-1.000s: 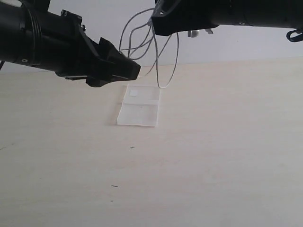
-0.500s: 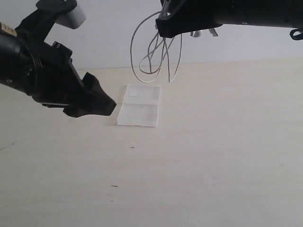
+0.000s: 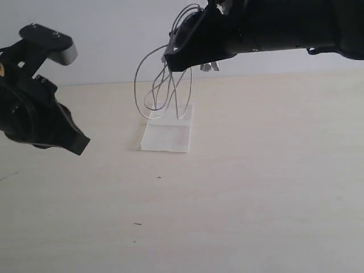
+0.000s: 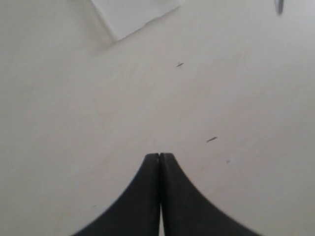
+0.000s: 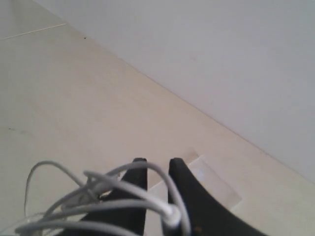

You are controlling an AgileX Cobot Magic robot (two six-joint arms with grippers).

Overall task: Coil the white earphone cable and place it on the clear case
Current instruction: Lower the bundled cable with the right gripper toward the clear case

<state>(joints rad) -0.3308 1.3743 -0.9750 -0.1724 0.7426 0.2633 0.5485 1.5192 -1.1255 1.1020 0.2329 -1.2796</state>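
The white earphone cable [image 3: 162, 91] hangs in several loose loops from my right gripper [image 3: 169, 61], which is shut on it high above the table. The lowest loops dangle just over the far end of the clear case [image 3: 168, 135], which lies flat on the table. In the right wrist view the cable [image 5: 103, 182] drapes across the dark fingers [image 5: 140, 169] of the right gripper [image 5: 157, 162], with the case [image 5: 214, 184] beyond. My left gripper [image 3: 82, 147] is shut and empty, off to the left of the case; in the left wrist view its tips [image 4: 160, 156] meet over bare table, and a corner of the case [image 4: 133, 14] shows.
The pale wooden table [image 3: 256, 187] spreads wide in front and to the right of the case. Small dark specks [image 3: 158, 177] mark it. A white wall [image 3: 114, 34] runs along the back edge.
My left gripper shut and drew back down and to the left. The right gripper moved left and lower, and the loops now hang over the case.
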